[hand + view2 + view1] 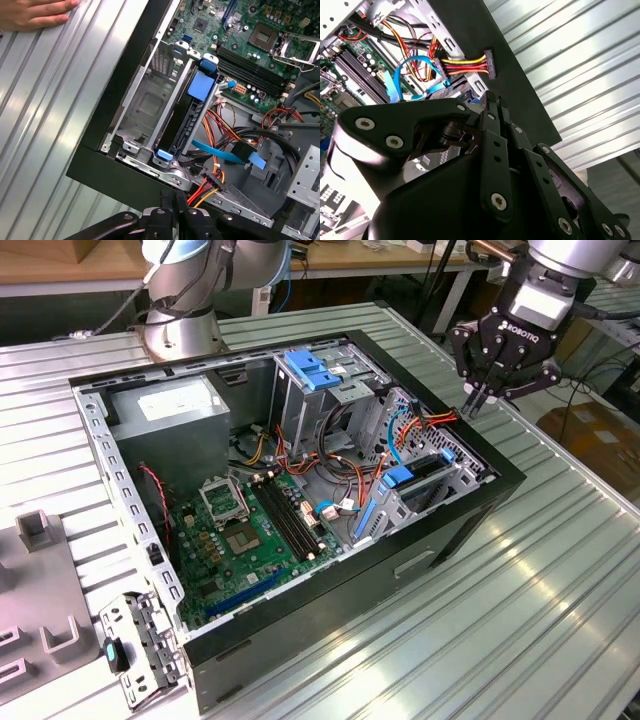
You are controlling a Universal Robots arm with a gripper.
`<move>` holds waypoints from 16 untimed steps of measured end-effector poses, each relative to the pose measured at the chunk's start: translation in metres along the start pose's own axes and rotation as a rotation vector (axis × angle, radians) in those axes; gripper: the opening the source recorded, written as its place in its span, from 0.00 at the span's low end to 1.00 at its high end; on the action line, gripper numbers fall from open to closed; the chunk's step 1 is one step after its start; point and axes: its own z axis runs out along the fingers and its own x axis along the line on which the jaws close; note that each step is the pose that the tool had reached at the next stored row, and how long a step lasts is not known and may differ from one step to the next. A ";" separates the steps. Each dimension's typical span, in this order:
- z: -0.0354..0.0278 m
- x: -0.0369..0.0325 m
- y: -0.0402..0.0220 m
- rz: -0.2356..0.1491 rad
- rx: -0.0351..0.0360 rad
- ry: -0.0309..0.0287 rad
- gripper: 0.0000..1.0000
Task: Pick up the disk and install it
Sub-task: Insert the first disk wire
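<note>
The disk (186,117), a dark slab in a blue carrier with rounded blue end tabs, stands on edge in the drive cage at the corner of the open computer case (470,515). In the exterior view the disk (412,480) sits low in the case's right end. My gripper (472,400) hangs above that end of the case, apart from the disk, with its fingers shut together and nothing between them. In both wrist views the gripper (173,197) (492,102) points down over the case's black rim.
A loose red, yellow and black power connector (487,62) and a flat blue data cable (225,152) lie beside the cage. The motherboard (250,530), grey power supply (165,415) and a light-blue bracket (315,370) fill the case. A person's hand (35,12) rests on the ribbed table.
</note>
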 end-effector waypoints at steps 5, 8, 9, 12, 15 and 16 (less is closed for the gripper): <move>0.0025 -0.0114 -0.0085 -0.021 0.0001 -0.0001 0.25; 0.0045 -0.0116 -0.0088 -0.077 0.0004 -0.0004 0.25; 0.0052 -0.0116 -0.0088 -0.097 0.0004 -0.0004 0.25; 0.0080 -0.0116 -0.0089 -0.181 0.0008 -0.0008 0.25; 0.0096 -0.0093 -0.0134 -0.230 0.0009 -0.0007 0.25; 0.0097 -0.0088 -0.0148 -0.235 0.0009 -0.0008 0.25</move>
